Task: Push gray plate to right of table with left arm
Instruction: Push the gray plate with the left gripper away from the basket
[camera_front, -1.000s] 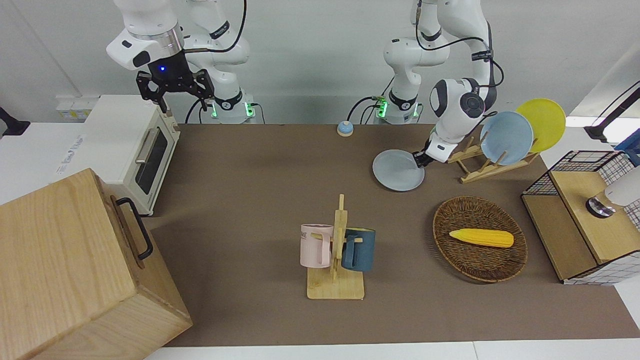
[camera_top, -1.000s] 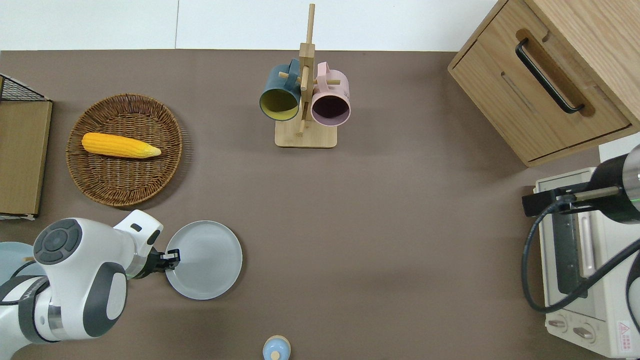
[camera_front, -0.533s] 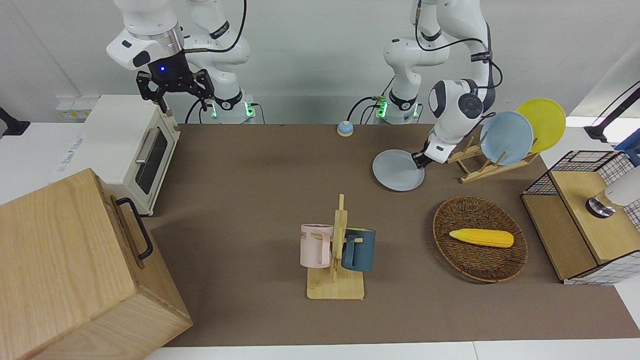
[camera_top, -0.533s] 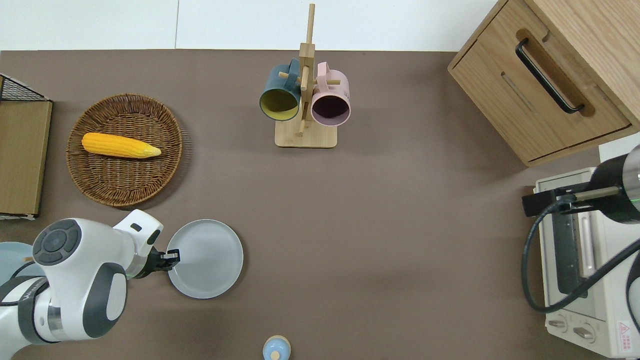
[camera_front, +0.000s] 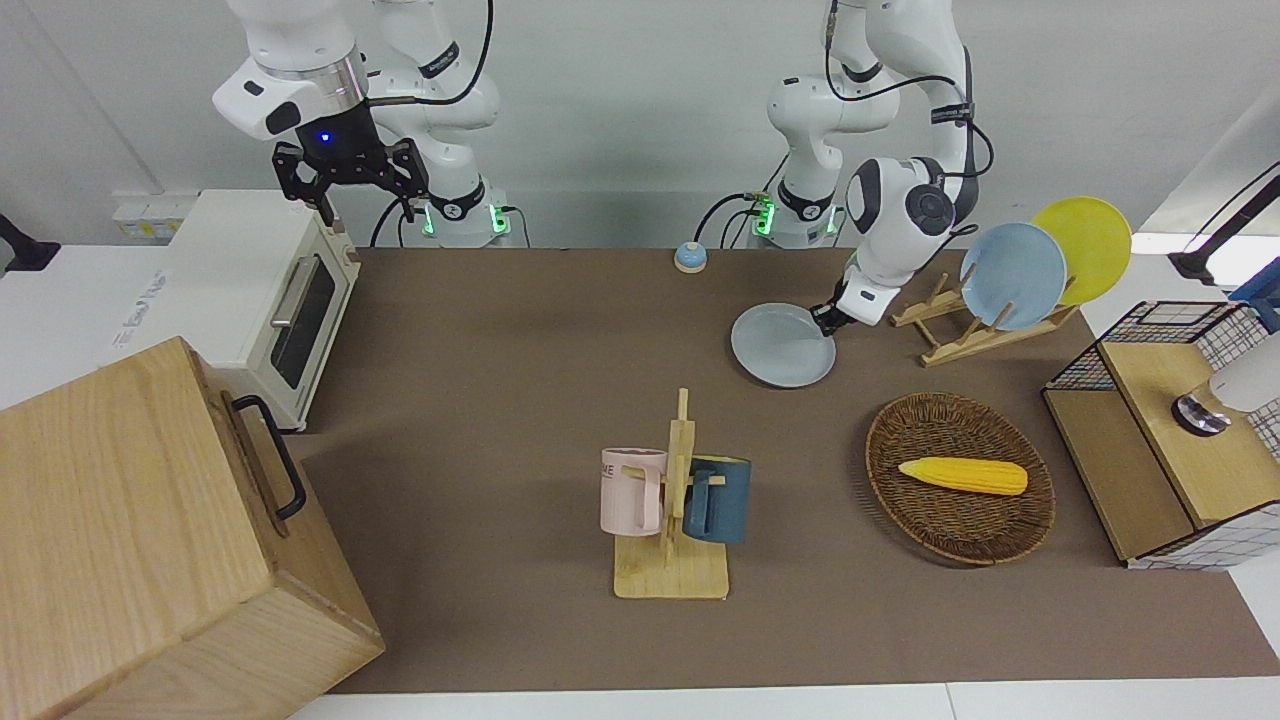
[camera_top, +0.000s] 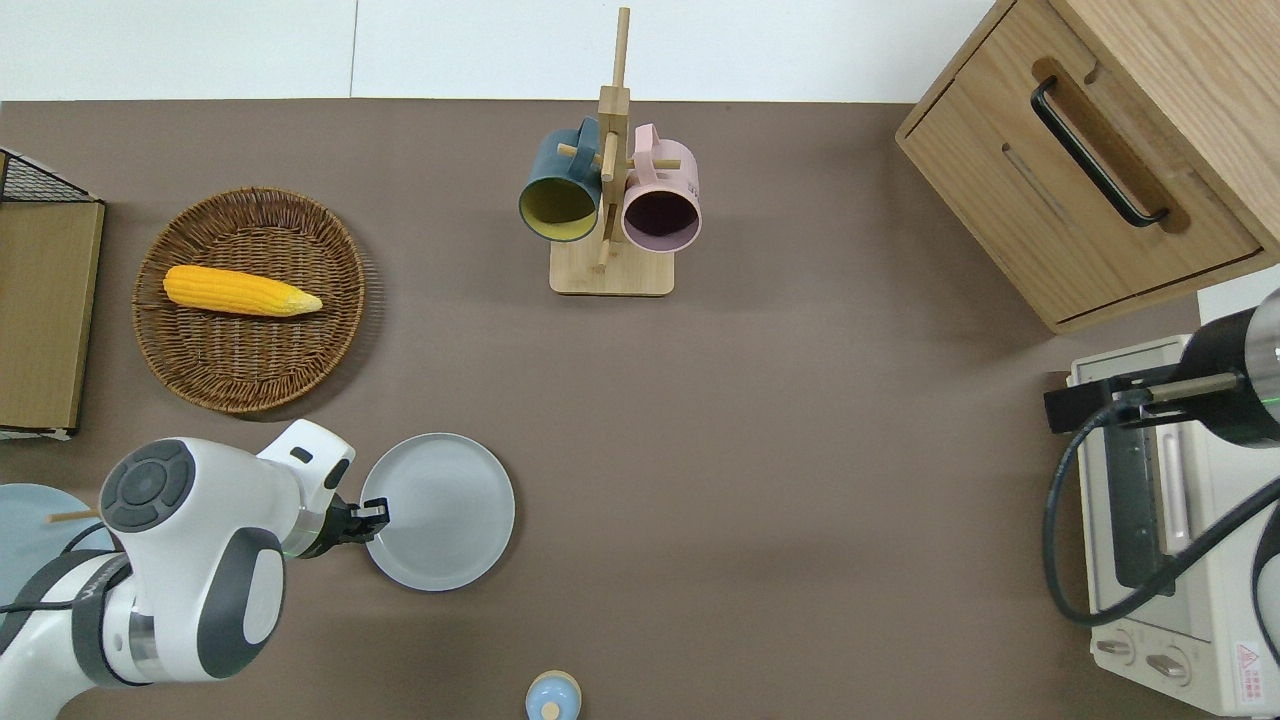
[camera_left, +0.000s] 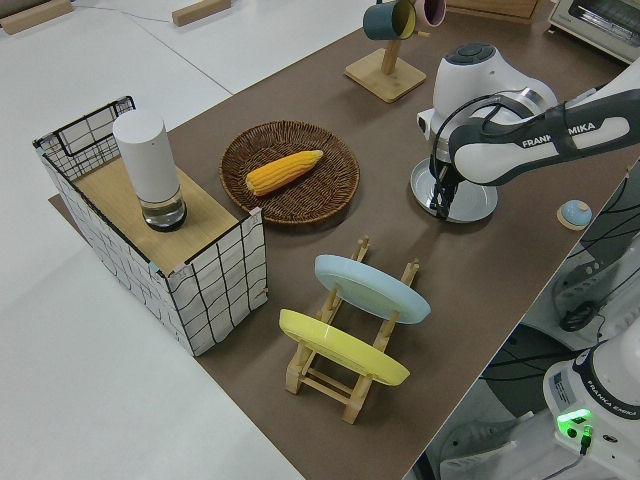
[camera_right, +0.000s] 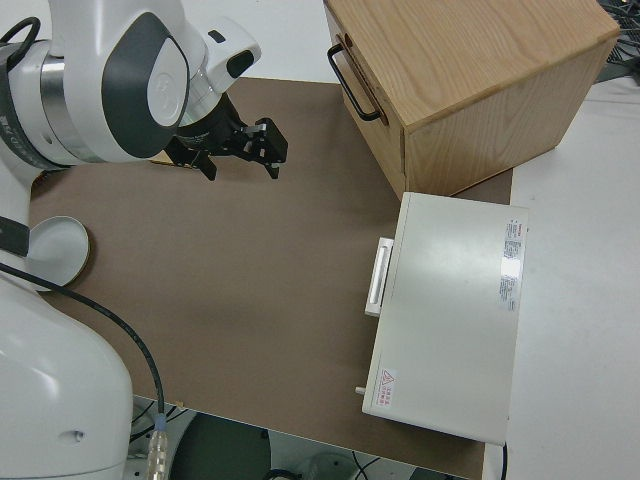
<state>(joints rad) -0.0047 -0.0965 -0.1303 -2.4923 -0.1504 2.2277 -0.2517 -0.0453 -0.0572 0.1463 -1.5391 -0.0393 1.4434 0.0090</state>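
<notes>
One steady, low push suits: the left gripper (camera_top: 375, 513), fingers shut, presses the gray plate's (camera_top: 445, 510) rim along the table (camera_top: 800, 450).

Corn (camera_top: 241, 290) lies in the wicker basket (camera_top: 330, 345); two mugs (camera_top: 660, 208) apparently hang on their stand (camera_top: 612, 272).

A pale gray-blue plate (camera_top: 440, 510) is seen on a matte brown table (camera_top: 760, 450), near a yellow corn cob (camera_top: 240, 291) in a brown woven basket (camera_top: 330, 350).
</notes>
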